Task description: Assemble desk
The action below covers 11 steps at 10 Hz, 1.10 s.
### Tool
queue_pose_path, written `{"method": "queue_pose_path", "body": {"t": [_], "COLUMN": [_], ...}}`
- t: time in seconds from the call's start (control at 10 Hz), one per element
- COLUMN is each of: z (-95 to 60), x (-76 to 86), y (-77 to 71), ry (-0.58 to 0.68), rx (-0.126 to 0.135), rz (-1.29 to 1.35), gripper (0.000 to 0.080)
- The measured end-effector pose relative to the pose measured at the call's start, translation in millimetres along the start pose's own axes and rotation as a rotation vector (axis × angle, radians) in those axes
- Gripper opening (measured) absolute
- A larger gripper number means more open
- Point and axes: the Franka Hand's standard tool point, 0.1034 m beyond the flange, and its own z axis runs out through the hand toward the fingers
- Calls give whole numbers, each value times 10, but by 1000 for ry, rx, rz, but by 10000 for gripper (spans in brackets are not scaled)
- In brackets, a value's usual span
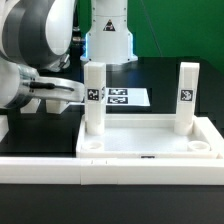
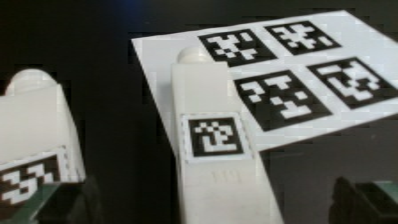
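Black tabletop [image 1: 30, 130]. Robot arm [image 1: 30, 40] in exterior view's upper left. White desk tray [image 1: 145, 140] low centre. Marker board [image 1: 128, 98] behind it. Upright in far corner sockets: exterior view's left leg [image 1: 93, 95], right leg [image 1: 187, 95]. Jaws wide apart around a leg lying on the table, gripping nothing.

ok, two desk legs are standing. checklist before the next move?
1. Tool open: ok.
2. Leg on the exterior view's left upright in its tabletop corner: ok.
3. Tool clear of that leg: cannot tell.
4. Leg on the exterior view's right upright in its corner: ok.
5. Front corner sockets empty: ok.
6. Remaining two legs located: ok, both lying at the gripper.
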Motion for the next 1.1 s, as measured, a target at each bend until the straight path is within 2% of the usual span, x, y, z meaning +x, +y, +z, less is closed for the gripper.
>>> {"method": "queue_pose_path", "body": {"t": [0.2,1.1], "z": [11,6], "x": [-27,-24], "y": [47,51], "ry": [-7,-4], "rx": [14,13], "rz": [-28,-24], "gripper": [648,648]}}
